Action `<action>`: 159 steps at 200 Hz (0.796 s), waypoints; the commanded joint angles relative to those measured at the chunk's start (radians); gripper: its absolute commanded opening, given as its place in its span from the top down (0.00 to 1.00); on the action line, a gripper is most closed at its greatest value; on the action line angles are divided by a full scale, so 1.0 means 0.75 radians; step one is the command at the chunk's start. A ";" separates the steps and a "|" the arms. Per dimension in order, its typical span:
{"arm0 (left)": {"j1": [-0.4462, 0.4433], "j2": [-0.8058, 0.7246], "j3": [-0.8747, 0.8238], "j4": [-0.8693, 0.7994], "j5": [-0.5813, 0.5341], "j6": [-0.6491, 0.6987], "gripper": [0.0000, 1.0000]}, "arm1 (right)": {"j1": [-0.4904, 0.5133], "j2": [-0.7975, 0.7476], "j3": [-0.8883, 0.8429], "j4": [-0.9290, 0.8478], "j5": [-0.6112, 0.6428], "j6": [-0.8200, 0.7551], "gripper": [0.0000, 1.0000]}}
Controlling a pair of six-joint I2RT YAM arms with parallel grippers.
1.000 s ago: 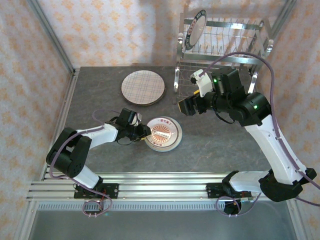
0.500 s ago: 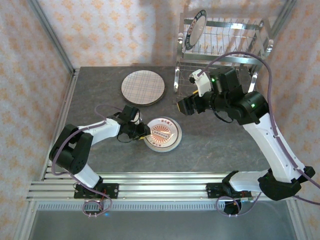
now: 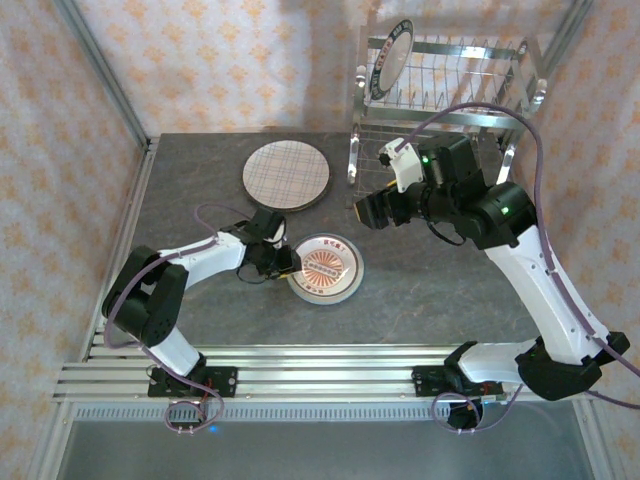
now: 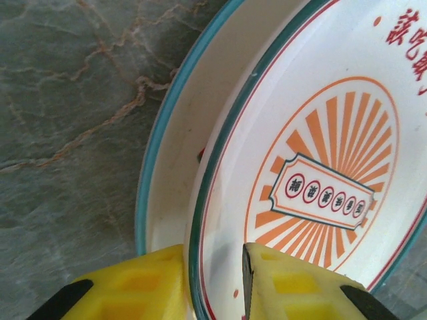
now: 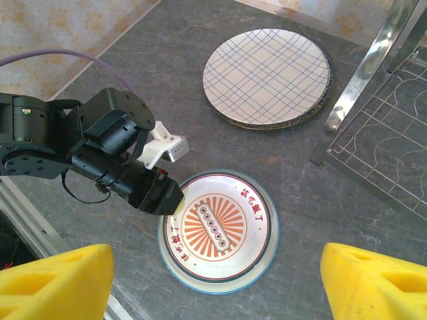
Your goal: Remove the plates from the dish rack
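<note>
A small sunburst-print plate with a dark green rim lies on a teal-rimmed plate on the table. My left gripper is part open around the sunburst plate's near-left rim, one yellow finger outside the rim and one inside. The same gripper sits low at the plate's left edge. My right gripper hangs open above the table between the stack and the dish rack, holding nothing. One dark-rimmed plate stands in the rack's upper tier at its left end. A plaid-lined plate lies at the back.
The plaid-lined plate rests on another plate whose dark edge peeks out beneath. The rack's chrome leg and lower wire tier stand close on the right. A metal frame rail borders the table's left side.
My left gripper and the sunburst plate have barely moved. The right arm has edged a little to the left.
</note>
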 commanded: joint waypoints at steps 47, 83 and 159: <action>-0.064 0.023 0.129 -0.286 -0.247 0.063 0.70 | 0.010 -0.008 0.037 0.043 0.041 0.024 0.19; -0.097 -0.019 0.219 -0.414 -0.365 0.079 0.61 | 0.011 -0.040 0.039 0.122 0.132 0.068 0.19; -0.100 -0.192 0.701 -0.566 -0.438 0.078 0.56 | -0.216 0.283 0.526 0.264 0.637 0.379 0.21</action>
